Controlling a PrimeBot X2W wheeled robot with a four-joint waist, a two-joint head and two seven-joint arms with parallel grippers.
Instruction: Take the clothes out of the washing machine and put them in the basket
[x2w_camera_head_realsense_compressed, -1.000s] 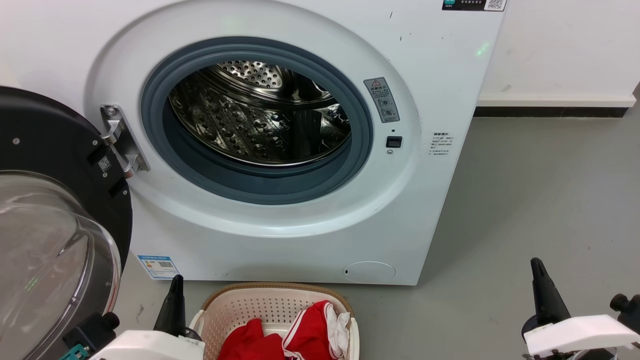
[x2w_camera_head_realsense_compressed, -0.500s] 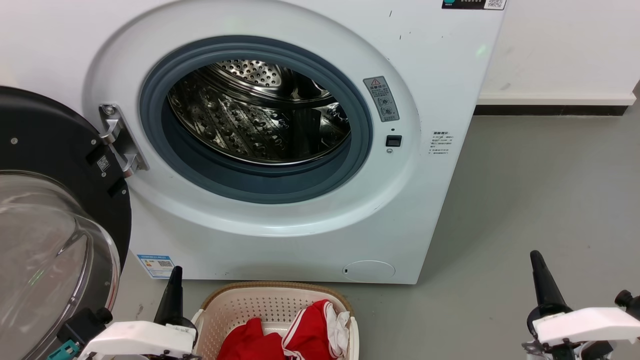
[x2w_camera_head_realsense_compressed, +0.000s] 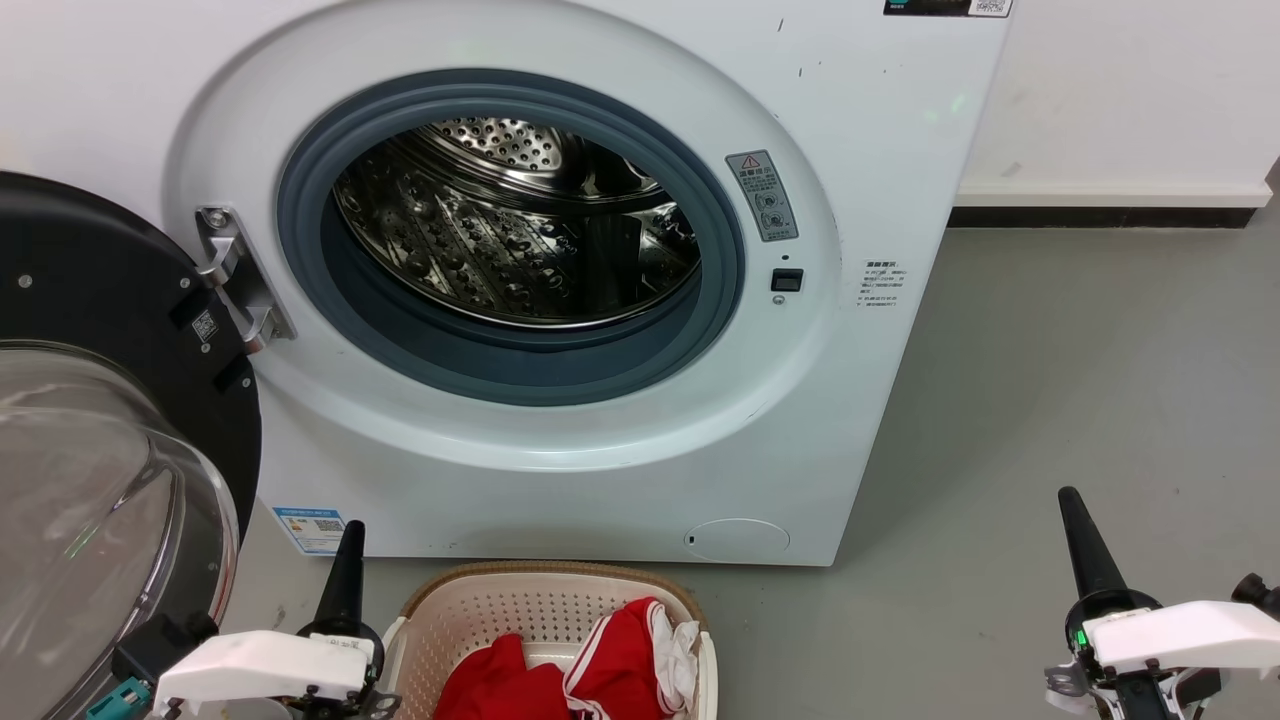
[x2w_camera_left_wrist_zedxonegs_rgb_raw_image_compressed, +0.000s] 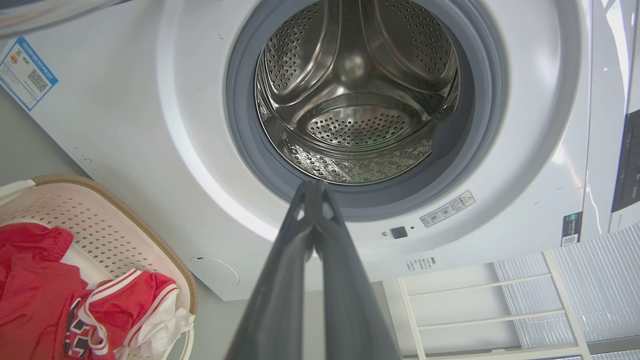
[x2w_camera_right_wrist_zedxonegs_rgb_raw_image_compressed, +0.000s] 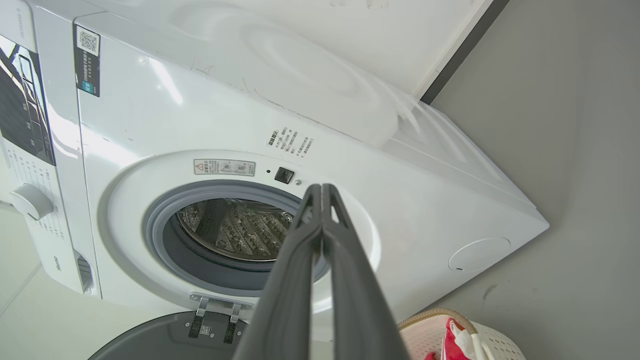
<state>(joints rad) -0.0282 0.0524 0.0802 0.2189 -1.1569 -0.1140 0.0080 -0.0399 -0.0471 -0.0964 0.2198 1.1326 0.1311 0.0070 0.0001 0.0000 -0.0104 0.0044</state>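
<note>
**A:** In the head view, how far is the work?

**B:** The washing machine (x2w_camera_head_realsense_compressed: 900, 200) has its door (x2w_camera_head_realsense_compressed: 110, 300) swung open to the left. In the drum (x2w_camera_head_realsense_compressed: 520, 240) I see bare perforated steel and no fabric. The basket (x2w_camera_head_realsense_compressed: 470, 605) stands on the floor (x2w_camera_head_realsense_compressed: 1050, 400) just before the machine. The clothes (x2w_camera_head_realsense_compressed: 540, 690) lie inside it, the plain red garment (x2w_camera_head_realsense_compressed: 495, 680) beside the striped garment (x2w_camera_head_realsense_compressed: 625, 655).

**A:** And the claws?

**B:** The left claw (x2w_camera_head_realsense_compressed: 351, 535) hovers just beside the basket's left edge. The right claw (x2w_camera_head_realsense_compressed: 1072, 505) is well apart, over the floor.

**A:** The left wrist view?

**B:** It looks deep into the drum, to the back wall, and there is only steel. The left claw's two fingers are pressed together with nothing between them.

**A:** The right wrist view?

**B:** The right claw is the same, closed tip to tip and holding nothing.

**A:** So what is left?

**B:** I judge the task is practically done. Only the drum's lowest front, behind the rubber ring (x2w_camera_head_realsense_compressed: 520, 375), cannot be checked.
</note>
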